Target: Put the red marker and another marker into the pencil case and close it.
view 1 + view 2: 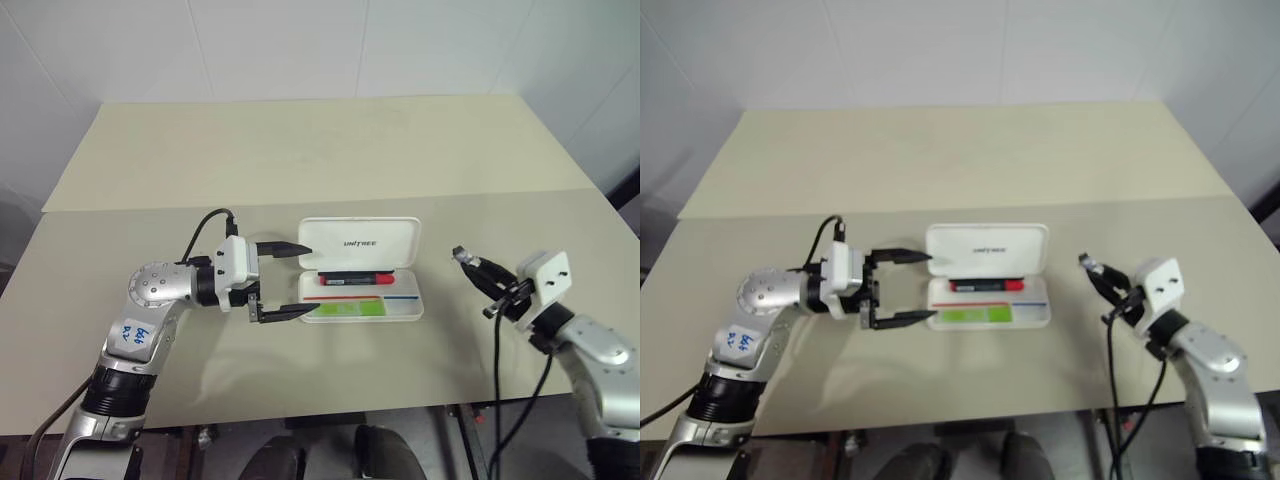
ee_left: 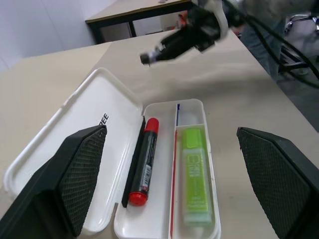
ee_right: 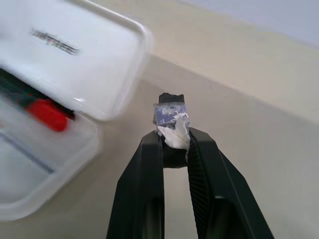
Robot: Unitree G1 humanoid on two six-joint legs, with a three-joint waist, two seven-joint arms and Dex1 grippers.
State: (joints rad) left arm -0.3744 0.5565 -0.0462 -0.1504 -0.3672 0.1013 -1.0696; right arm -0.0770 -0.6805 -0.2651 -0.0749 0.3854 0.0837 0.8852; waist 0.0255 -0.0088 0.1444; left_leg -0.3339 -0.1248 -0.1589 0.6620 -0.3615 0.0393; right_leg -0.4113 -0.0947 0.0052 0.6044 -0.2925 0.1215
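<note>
With the red marker (image 1: 352, 281) and green marker (image 1: 347, 309) laid lengthwise in the open pencil case (image 1: 361, 271), its left end is faced by the wide-spread left gripper (image 1: 293, 281), the nearer; the right gripper (image 1: 466, 259) is pinched closed well apart.

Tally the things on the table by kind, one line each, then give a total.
Markers: 2, the red marker and the green marker, both lying in the pencil case.
Pencil cases: 1, the white pencil case, lid open.
Total markers and pencil cases: 3
</note>
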